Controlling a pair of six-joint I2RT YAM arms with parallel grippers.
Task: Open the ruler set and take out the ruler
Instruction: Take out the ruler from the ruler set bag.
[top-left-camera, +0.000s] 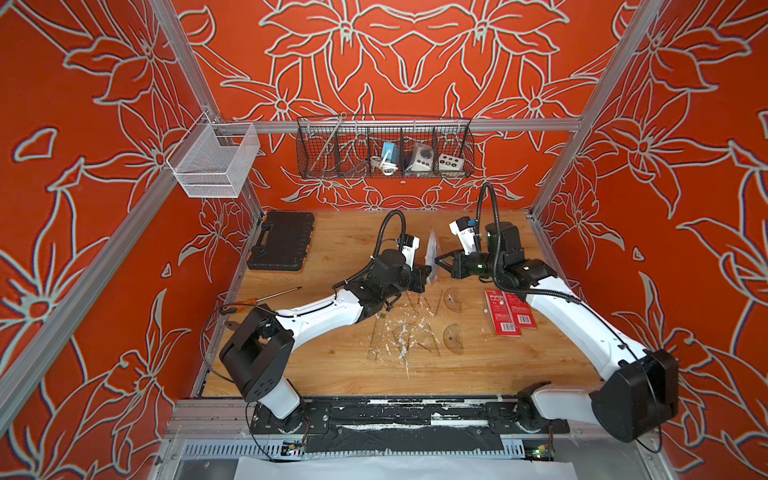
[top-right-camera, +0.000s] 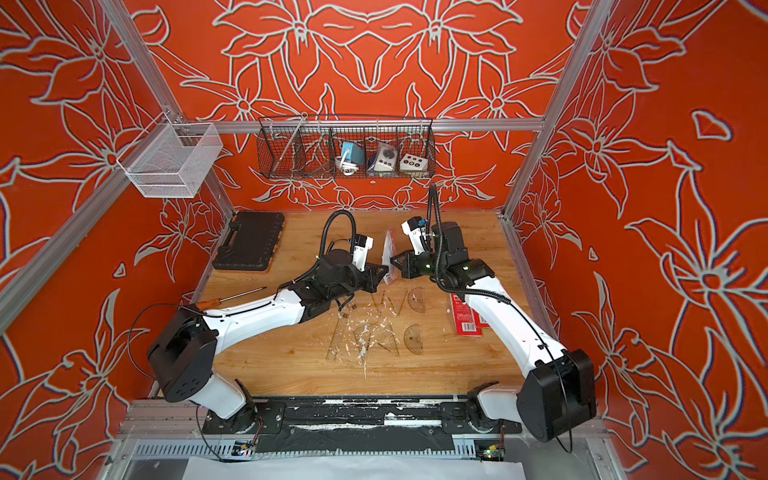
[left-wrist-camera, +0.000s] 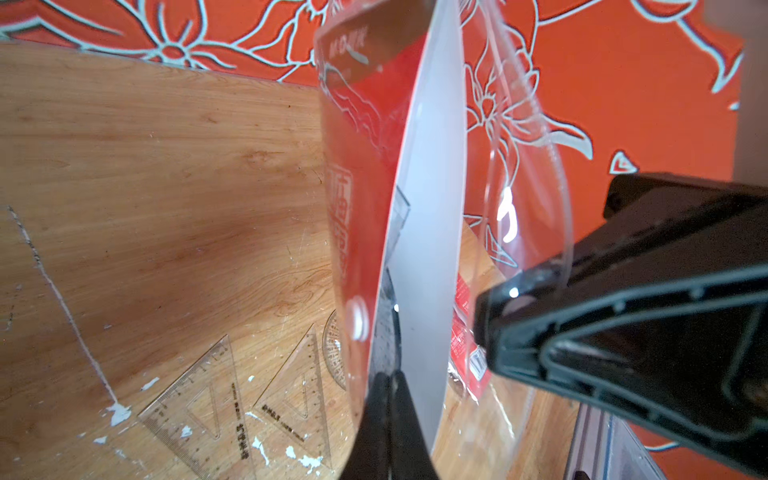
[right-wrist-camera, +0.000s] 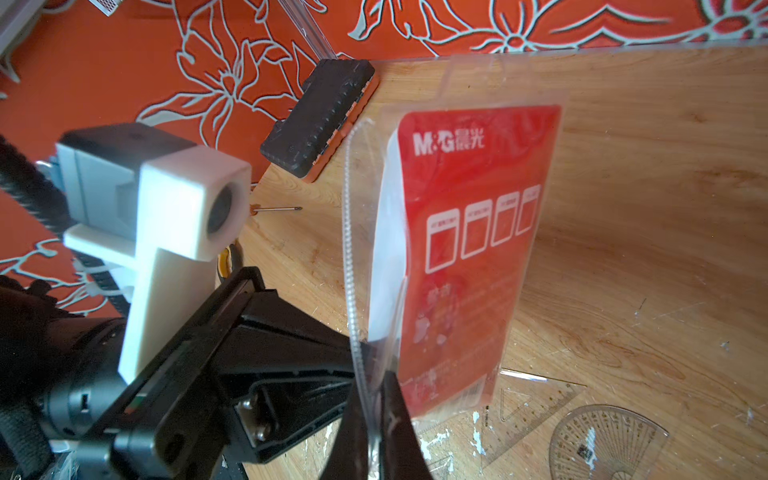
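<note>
As the ruler set (top-left-camera: 432, 251) hangs upright, left gripper (left-wrist-camera: 388, 388) pinches one side; right gripper (right-wrist-camera: 376, 374) the other.

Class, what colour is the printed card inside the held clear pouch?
Red card with white print, clearest in the right wrist view.

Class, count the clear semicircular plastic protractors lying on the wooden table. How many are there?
2. One clear semicircular plastic protractor lies near the middle of the wooden table; the second protractor lies beside it, nearer the robot's base. More may be hidden.
</note>
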